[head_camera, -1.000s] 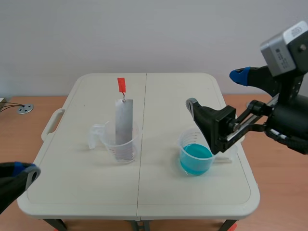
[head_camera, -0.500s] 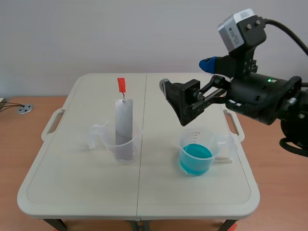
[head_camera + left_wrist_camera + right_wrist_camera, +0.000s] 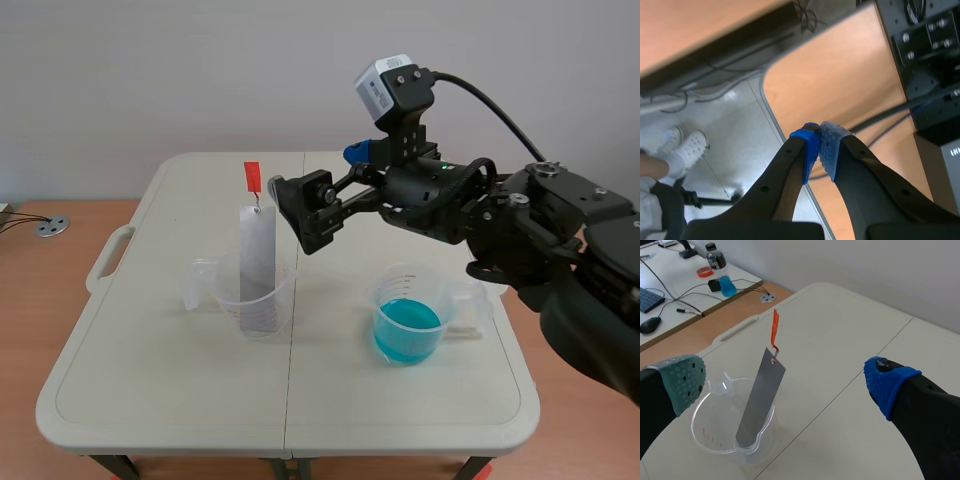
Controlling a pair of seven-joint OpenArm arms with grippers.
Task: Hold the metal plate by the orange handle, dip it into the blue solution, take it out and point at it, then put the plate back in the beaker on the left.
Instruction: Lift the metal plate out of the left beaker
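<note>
1. The metal plate (image 3: 257,262) is seen leaning in the clear left beaker (image 3: 262,305), with its orange handle (image 3: 252,177) topmost.
2. The right gripper (image 3: 318,172) is held spread wide near the handle.
3. The left gripper (image 3: 820,150) is pressed together, pad against pad.
4. The blue solution (image 3: 406,326) is held in the right beaker (image 3: 440,283).

A white counter (image 3: 150,400). At its ten o'clock a round metal disc (image 3: 51,227) sits in brown wood, with cables (image 3: 15,222) beside it. Farther off at ten o'clock are a keyboard (image 3: 647,299), a mouse (image 3: 649,325) and a bottle (image 3: 716,257).
</note>
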